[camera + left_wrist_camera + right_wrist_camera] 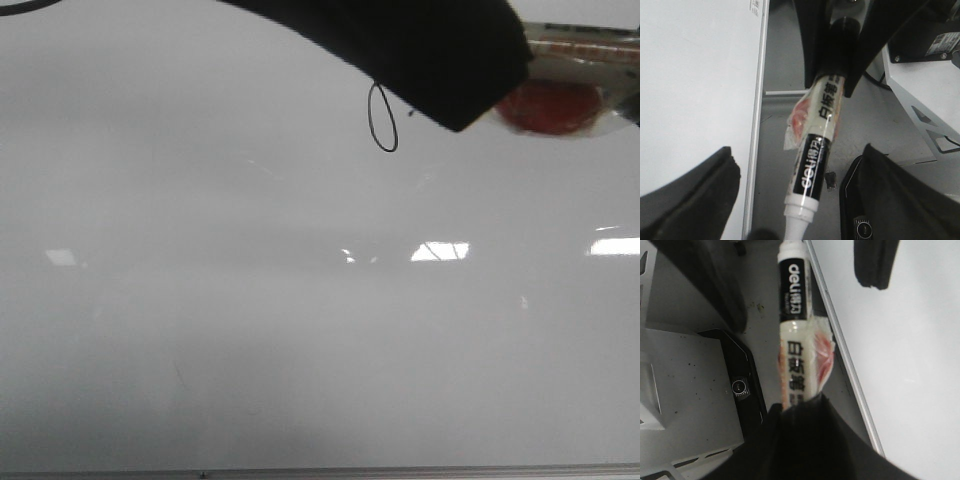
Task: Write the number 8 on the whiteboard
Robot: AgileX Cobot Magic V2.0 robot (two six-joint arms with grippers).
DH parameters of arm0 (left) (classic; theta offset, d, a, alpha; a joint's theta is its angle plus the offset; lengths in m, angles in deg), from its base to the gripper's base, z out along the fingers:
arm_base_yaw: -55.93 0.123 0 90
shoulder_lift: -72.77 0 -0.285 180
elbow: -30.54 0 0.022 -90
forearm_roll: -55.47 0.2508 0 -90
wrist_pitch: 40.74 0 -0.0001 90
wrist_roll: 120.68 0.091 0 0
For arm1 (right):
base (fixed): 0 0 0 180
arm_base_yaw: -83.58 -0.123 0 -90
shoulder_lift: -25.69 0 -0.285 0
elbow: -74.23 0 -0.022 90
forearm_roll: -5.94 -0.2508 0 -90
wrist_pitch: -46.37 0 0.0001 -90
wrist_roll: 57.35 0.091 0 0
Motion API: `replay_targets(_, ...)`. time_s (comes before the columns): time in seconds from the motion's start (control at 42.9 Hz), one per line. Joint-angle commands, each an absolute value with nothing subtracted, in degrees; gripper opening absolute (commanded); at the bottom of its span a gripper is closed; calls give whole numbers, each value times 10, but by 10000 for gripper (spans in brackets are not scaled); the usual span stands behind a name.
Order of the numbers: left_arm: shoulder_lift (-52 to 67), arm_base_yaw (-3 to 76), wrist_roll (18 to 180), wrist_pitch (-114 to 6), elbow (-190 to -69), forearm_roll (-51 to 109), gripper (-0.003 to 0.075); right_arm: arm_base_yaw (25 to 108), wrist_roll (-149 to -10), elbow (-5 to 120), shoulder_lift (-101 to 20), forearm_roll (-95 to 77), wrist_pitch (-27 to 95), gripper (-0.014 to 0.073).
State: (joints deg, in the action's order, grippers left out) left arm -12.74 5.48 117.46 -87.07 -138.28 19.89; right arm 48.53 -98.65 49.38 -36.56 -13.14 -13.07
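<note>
The whiteboard [300, 300] fills the front view, with its metal edge strip [320, 472] in front. The number 8 [383, 118] shows as a thin black oval loop. Its upper part is hidden behind a black gripper part [450, 70]. My right gripper [805, 412] is shut on a white-and-black marker [795, 315] wrapped in clear tape with red on it. The marker is off the board, beside its edge [850, 370]. My left gripper [800, 160] is open, with one finger on each side of the marker [815, 165] and not touching it.
A black device with a round button [865, 230] lies beside the board; it also shows in the right wrist view [740, 386]. A white metal frame [925, 95] stands beyond it. The grey surface [775, 165] runs along the board's edge strip [757, 125].
</note>
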Motion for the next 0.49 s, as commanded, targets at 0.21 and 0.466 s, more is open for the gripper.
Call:
replay_targets(0.21,-114,50,1171,-860,-1403,178,155,485,-993,510,-357,-149,-113,-58)
replay_targets(0.466,-114,51,1165,-861,-1403,179,0,485,-993,510,-357,-153,-114,173)
